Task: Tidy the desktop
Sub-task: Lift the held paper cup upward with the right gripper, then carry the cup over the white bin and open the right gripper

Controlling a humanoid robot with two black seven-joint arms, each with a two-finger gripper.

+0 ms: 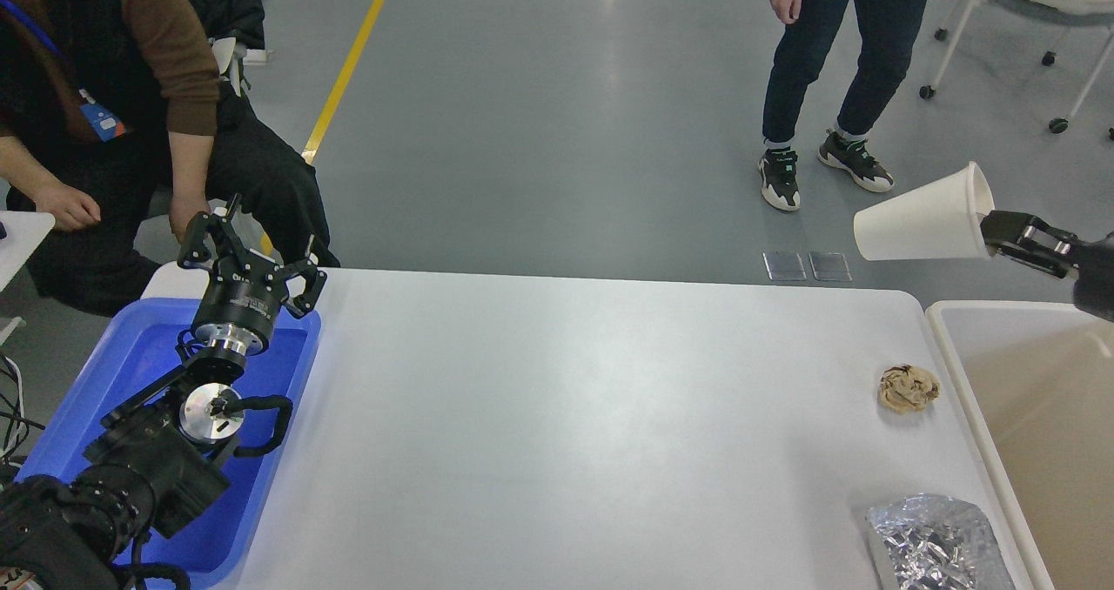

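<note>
Holding a white paper cup (924,221) at its rim, the right gripper (1001,230) at the right edge, fingers clamped on the cup wall, cup lying on its side in the air with the bottom toward the left. Hanging above the far corner of the beige-white bin (944,333), just past the far right corner of the desktop (557,416).

Stretching across the middle of the view, the desktop, wide, white, smooth, with rounded corners. Lying on it near the right edge, a small crumpled brown-and-cream wad (908,387), close to the bin but apart from it. Lying nearer, at the front right corner, a crumpled silver foil bag (936,542), partly cut by the lower edge of the view, well apart from the wad.

Standing on the left end of the desktop, a blue plastic tray (104,372). Raised over the far part of the tray, the left gripper (252,242), fingers spread wide apart, grasping nothing.

Sitting behind the tray at the far left, a person in a brown sleeve (165,46) with a blue lanyard. Standing on the grey floor beyond the desktop, another person in dark trousers (835,59) and black-and-white shoes. Running along the floor, a yellow line (348,63).
</note>
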